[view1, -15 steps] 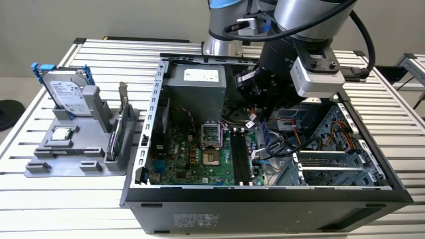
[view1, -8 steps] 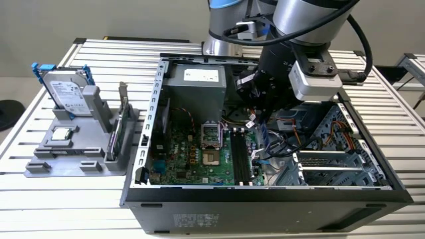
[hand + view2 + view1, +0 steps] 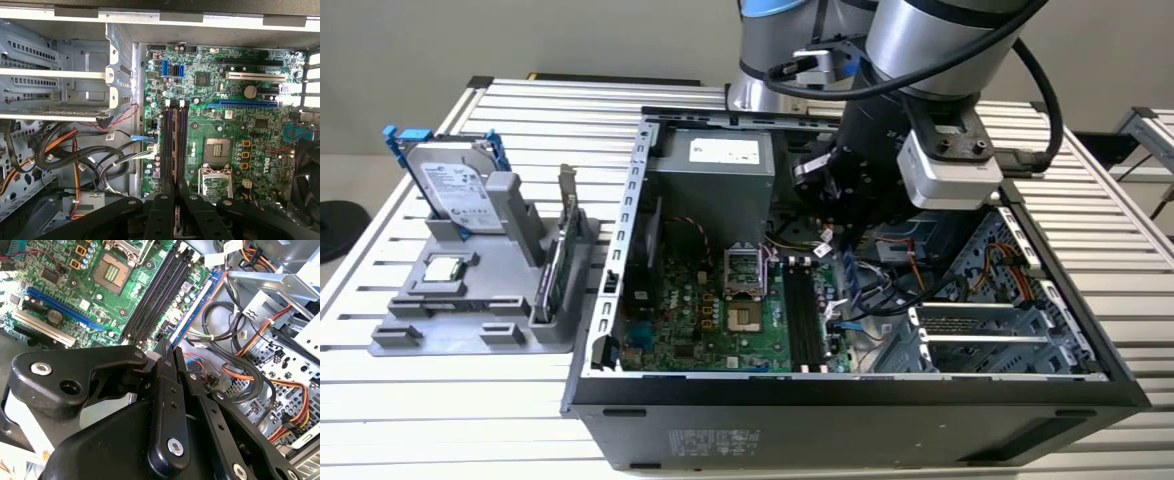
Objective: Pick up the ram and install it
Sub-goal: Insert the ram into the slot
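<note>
Ram [image 3: 197, 307] — held on edge in the gripper [image 3: 167, 354], jaws pinched narrow on it. It's inside the open case [image 3: 854, 395], over the motherboard [image 3: 235, 125], running parallel to the black slots [image 3: 183, 135]. In the first wrist view its thin edge [image 3: 175, 145] lines up between the two slot pairs, gripper [image 3: 175, 187] right behind it. In the second wrist view it sits just beside the slots [image 3: 155, 295]. Can't tell if it touches a slot — no sign it's seated. CPU socket [image 3: 217, 150] near the slots is bare. Exterior view: arm [image 3: 921, 40] reaches down into the case; on the exterior view's left, a grey holder [image 3: 454, 320] on the table carries a hard drive [image 3: 454, 185].
</note>
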Controlling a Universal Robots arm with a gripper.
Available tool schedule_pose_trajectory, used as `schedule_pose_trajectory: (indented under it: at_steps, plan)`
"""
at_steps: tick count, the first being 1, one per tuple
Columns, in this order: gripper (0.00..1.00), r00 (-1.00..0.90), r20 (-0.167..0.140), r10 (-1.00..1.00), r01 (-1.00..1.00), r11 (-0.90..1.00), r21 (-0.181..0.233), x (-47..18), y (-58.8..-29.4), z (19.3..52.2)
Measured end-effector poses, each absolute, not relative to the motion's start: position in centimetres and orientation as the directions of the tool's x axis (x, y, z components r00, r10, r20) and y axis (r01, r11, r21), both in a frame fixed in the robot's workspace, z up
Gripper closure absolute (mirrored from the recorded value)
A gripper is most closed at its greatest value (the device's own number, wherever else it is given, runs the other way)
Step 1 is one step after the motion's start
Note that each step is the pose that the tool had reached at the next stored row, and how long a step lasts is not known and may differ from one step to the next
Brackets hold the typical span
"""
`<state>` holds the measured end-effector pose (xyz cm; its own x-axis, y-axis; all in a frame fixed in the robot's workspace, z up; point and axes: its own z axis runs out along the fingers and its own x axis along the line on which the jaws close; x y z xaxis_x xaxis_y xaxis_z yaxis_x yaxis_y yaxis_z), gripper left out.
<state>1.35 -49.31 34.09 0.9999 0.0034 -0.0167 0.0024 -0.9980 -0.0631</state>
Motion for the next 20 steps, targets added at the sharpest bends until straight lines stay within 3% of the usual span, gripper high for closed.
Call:
schedule_pose_trajectory:
  at_steps: [20]
  plan:
    - [1.0,1.0,-0.017,0.003,0.002,-0.998,-0.063,1.35,-49.31,33.25]
